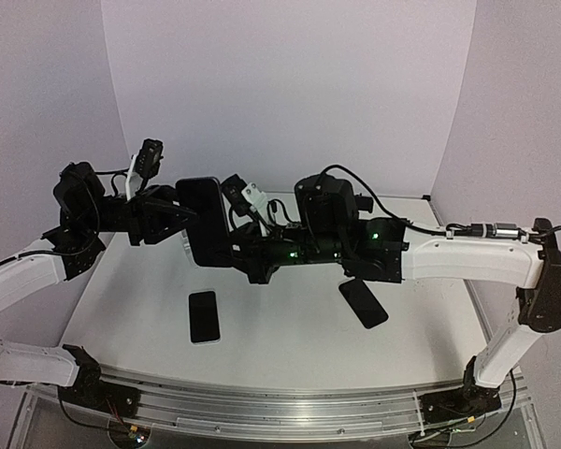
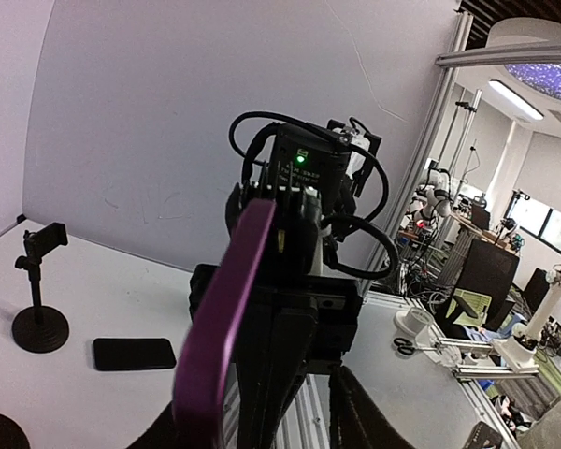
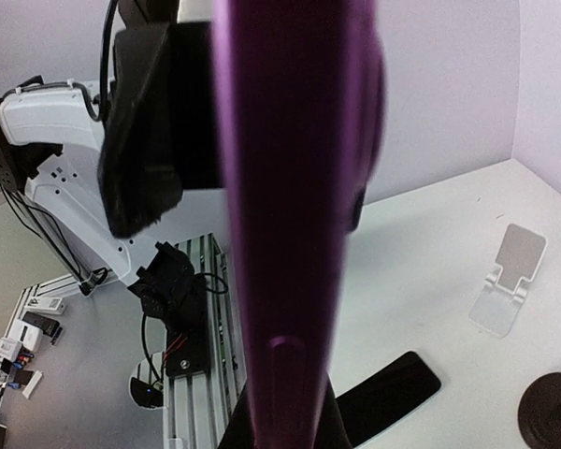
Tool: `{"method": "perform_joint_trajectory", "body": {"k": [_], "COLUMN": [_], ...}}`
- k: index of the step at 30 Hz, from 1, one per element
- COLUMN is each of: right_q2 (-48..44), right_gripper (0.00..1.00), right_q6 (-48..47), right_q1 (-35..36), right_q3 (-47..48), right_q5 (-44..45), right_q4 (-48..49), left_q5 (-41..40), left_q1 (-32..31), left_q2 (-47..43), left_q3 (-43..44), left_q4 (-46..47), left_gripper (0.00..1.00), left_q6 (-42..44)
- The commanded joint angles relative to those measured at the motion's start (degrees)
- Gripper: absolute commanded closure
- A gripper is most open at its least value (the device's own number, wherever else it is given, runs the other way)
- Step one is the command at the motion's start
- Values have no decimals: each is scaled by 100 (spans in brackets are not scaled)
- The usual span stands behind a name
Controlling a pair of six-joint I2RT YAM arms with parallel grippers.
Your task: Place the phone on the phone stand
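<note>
- Top external: both my arms are up over the table (image 1: 290, 348), meeting at the phone (image 1: 206, 221), which hangs in the air left of centre with its long axis running up and down the frame; the left gripper (image 1: 179, 223) reaches its left edge and the right gripper (image 1: 237, 247) its right edge; a spare handset (image 1: 204, 316) and a second handset (image 1: 363, 302) lie flat below, and the phone stand shows faintly behind the held phone
- Left wrist: the phone runs edge-on from bottom centre to mid-frame, purple rim toward me; my left fingers (image 2: 351, 412) look spread, this one well off the phone, so I read that gripper as parted, not pinching; a black clamp stand (image 2: 37, 301) sits at far left
- Right wrist: the purple edge fills the centre from top to bottom with dark fingers hugging it at the bottom, so I judge the right gripper clamped on the phone; the white phone stand (image 3: 510, 273) sits on the table at the right edge, below and right of the grip, which to my eye makes the right arm the carrier
</note>
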Motion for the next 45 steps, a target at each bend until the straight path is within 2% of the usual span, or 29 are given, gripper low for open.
{"method": "perform_joint_trajectory", "body": {"k": [1,7,11,15,19,25,26,27,29,30,32,34,36,39,45], "right_q2": [28,291,339,329,335,388,344,292,116,7,-228,-420,-522,-431,236], "right_gripper": [100,100,100,100,100,100,97,85,49,35,19,13,15,29,50], "right_q6": [-301,-243,-240,-215,-187,-127,-107,-71,78,197,483,849,1032,871,-33], "right_q1": [-145,-180,-219,-254,-267,-313,-330,-360,-466,-553,-778,-1069,-1273,-1447,-1501], "right_q3": [501,761,810,811,838,879,850,793,610,470,141,-207,-494,-667,-487], "right_q5": [-141,-658,-802,-851,-870,-757,-549,-265,474,857,1448,2083,2656,3212,3810], "right_q4": [799,911,930,928,921,930,930,926,921,914,876,771,689,675,960], "left_q5": [-150,-379,-357,-288,-211,-203,-251,-366,-820,-1167,-1921,-2399,-2569,-2597,-2652], "left_q1": [-23,-41,-59,-69,-69,-68,-68,-68,-60,-61,-59,-59,-63,-59,-59], "left_q2": [145,303,354,392,426,405,380,356,334,369,527,798,1125,1636,2725], "left_q3": [237,274,340,447,498,546,540,543,634,745,949,1125,1276,1455,2092], "left_q4": [1196,1974,2009,1887,1501,1081,946,831,512,305,189,395,820,1585,2091], "left_gripper": [57,57,63,75,97,100,100,100,100,100,100,100,100,100,100], "left_q6": [-662,-1250,-1299,-1291,-1180,-888,-779,-666,-254,43,496,694,724,682,627]}}
